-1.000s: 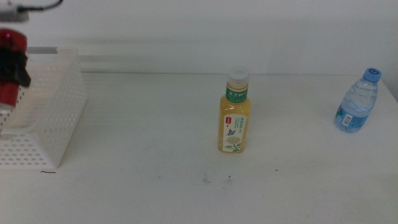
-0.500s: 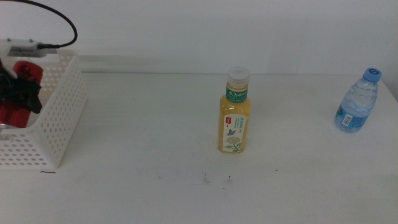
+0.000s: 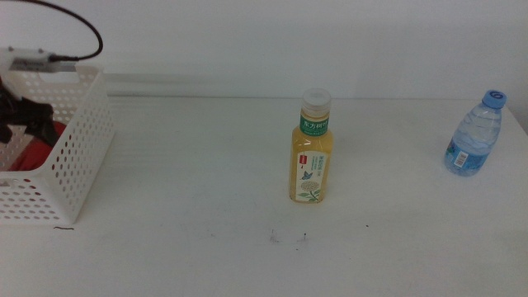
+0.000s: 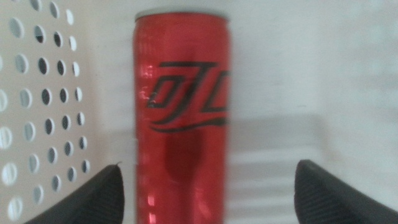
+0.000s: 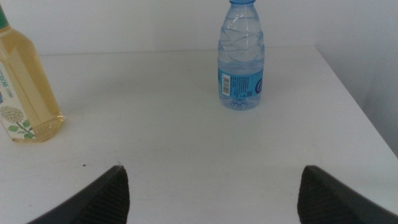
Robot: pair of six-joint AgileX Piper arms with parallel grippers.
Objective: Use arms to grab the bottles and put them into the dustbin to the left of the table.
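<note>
Red can (image 4: 182, 118) dropped into dustbin (image 3: 74, 157) | left gripper (image 4: 208, 193) wide open, released

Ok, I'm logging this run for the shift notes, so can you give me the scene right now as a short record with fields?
left gripper: over the white perforated plastic basket, jaws open, apart from the can
slim red soda can: inside the basket, released
yellow tea bottle with white cap: upright, mid-table
small clear water bottle with blue cap: upright, far right of white tabletop
right gripper: low over the table, open, holding nothing, facing both bottles
left to bin: two bottles
</note>
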